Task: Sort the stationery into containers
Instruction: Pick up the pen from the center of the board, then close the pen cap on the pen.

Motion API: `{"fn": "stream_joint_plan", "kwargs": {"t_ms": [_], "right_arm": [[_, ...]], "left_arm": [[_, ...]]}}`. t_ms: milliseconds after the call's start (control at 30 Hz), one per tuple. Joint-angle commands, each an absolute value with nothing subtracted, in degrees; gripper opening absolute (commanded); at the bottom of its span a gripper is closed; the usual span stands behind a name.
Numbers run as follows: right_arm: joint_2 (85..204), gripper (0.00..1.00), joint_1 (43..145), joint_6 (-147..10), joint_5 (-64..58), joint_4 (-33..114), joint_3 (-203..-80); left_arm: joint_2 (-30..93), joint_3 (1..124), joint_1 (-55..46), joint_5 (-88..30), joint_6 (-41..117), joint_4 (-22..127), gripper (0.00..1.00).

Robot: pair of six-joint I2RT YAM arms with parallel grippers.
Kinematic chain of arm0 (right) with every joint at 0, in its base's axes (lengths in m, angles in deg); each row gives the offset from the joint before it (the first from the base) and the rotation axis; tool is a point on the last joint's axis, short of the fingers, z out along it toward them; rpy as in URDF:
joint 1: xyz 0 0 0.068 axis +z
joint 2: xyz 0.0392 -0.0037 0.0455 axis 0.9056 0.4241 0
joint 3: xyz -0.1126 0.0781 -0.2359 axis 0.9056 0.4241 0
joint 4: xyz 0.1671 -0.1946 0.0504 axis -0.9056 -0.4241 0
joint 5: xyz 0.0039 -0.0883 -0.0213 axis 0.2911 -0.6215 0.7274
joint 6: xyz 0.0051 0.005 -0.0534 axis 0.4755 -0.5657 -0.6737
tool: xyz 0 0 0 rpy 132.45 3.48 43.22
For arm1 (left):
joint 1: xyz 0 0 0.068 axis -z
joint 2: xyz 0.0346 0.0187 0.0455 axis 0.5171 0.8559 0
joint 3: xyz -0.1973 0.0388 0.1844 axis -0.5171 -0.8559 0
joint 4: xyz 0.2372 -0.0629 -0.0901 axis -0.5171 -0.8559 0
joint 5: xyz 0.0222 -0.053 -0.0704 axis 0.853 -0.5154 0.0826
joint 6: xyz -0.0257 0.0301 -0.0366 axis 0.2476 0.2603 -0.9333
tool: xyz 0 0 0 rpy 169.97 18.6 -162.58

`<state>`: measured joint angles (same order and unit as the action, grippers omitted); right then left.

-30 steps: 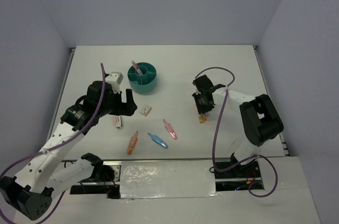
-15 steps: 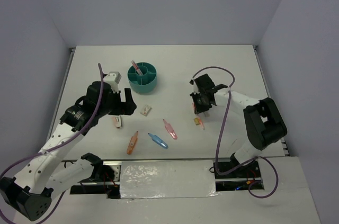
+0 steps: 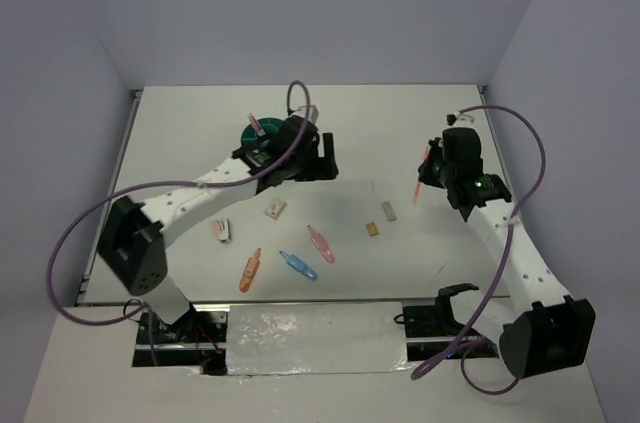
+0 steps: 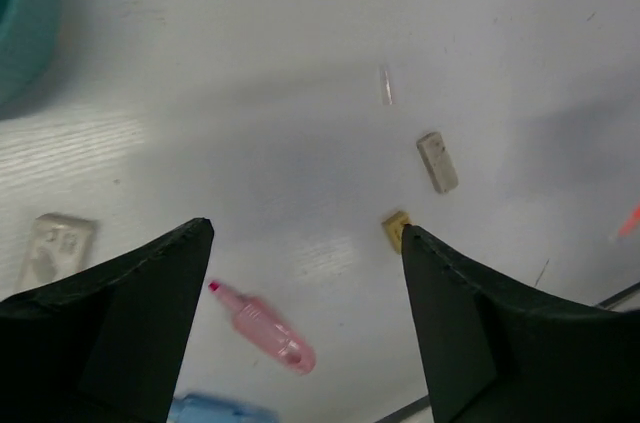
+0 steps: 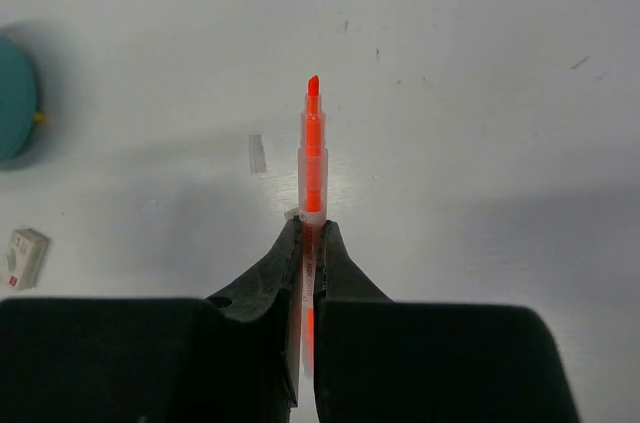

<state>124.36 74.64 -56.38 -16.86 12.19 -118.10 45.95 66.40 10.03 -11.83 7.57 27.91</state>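
Note:
The teal cup (image 3: 258, 146) stands at the back centre with a pink pen (image 3: 256, 126) in it; my left arm partly covers it. My left gripper (image 3: 325, 157) is open and empty above the table, right of the cup. In its wrist view the gripper (image 4: 305, 233) hangs over a pink marker (image 4: 262, 330), with a yellow eraser (image 4: 394, 227) and a grey eraser (image 4: 437, 161) nearby. My right gripper (image 3: 432, 171) is shut on an orange pen (image 5: 314, 148), held above the table at the right. On the table lie an orange marker (image 3: 250, 268), a blue marker (image 3: 298, 265) and a white eraser (image 3: 275, 208).
A pink-and-white piece (image 3: 221, 231) lies at the left. A small clear cap (image 5: 257, 153) lies on the table ahead of my right gripper. The cup's edge (image 5: 14, 98) shows at the far left of the right wrist view. White walls close in the table's back and sides.
My left arm has swung from the left side across to the right of the cup. My right gripper has lifted the orange pen and moved right, leaving two erasers on the table.

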Motion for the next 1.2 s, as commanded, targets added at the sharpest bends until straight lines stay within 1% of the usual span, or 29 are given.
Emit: {"fn": "stream_joint_plan", "kwargs": {"t_ms": [0, 33, 67, 100, 133, 200, 233, 400, 533, 733, 800, 933, 1067, 1167], "right_arm": [[118.10, 0.00, 74.05, -53.04, -20.57, 9.11, -116.89], [117.47, 0.00, 73.96, -52.95, -21.01, 8.15, -117.15], [116.86, 0.00, 73.87, -53.12, -21.45, 7.44, -117.68], [116.16, 0.00, 73.87, -53.21, -21.80, 6.30, -117.77], [114.15, 0.00, 73.87, -52.60, -21.98, 6.03, -117.77], [111.16, 0.00, 73.78, -52.25, -20.06, 7.42, -115.67], [108.53, 0.00, 73.87, -51.64, -19.70, 7.52, -114.88], [104.73, 0.00, 73.87, -53.20, -16.89, 5.68, -113.82], [102.71, 0.00, 73.78, -54.09, -15.56, 5.24, -113.55], [100.16, 0.00, 73.87, -54.62, -13.10, 5.32, -112.32], [99.72, 0.00, 73.96, -54.70, -12.23, 5.50, -112.15], [99.19, 0.00, 73.96, -54.97, -11.35, 6.12, -111.71], [98.92, 0.00, 73.96, -55.14, -9.86, 6.38, -111.97], [98.84, 0.00, 73.96, -55.23, -9.41, 6.47, -111.80]], "left_arm": [[57.59, 76.49, 12.36, -6.48, 4.09, 29.74, 0.85], [60.61, 79.14, 12.54, -6.82, 3.91, 28.95, 0.79], [63.33, 81.69, 12.89, -7.00, 4.26, 28.51, 0.75], [69.02, 84.85, 13.33, -6.57, 4.52, 27.29, 0.72], [71.86, 91.49, 14.46, -4.91, 5.05, 23.97, 0.69], [76.96, 98.20, 15.79, -1.66, 6.37, 20.18, 0.68], [81.07, 103.63, 16.92, 0.80, 6.63, 17.28, 0.68], [89.19, 112.46, 18.60, 3.81, 7.16, 14.62, 0.69], [91.92, 115.02, 20.18, 3.10, 9.53, 18.30, 0.70], [98.07, 121.35, 21.33, 6.79, 10.41, 16.64, 0.70], [99.04, 121.88, 21.94, 9.68, 11.73, 16.64, 0.69], [100.27, 121.79, 22.12, 11.10, 12.09, 16.90, 0.69], [101.68, 121.97, 22.03, 10.58, 12.70, 17.51, 0.67], [102.82, 122.05, 22.03, 9.52, 12.70, 18.05, 0.63]]}}
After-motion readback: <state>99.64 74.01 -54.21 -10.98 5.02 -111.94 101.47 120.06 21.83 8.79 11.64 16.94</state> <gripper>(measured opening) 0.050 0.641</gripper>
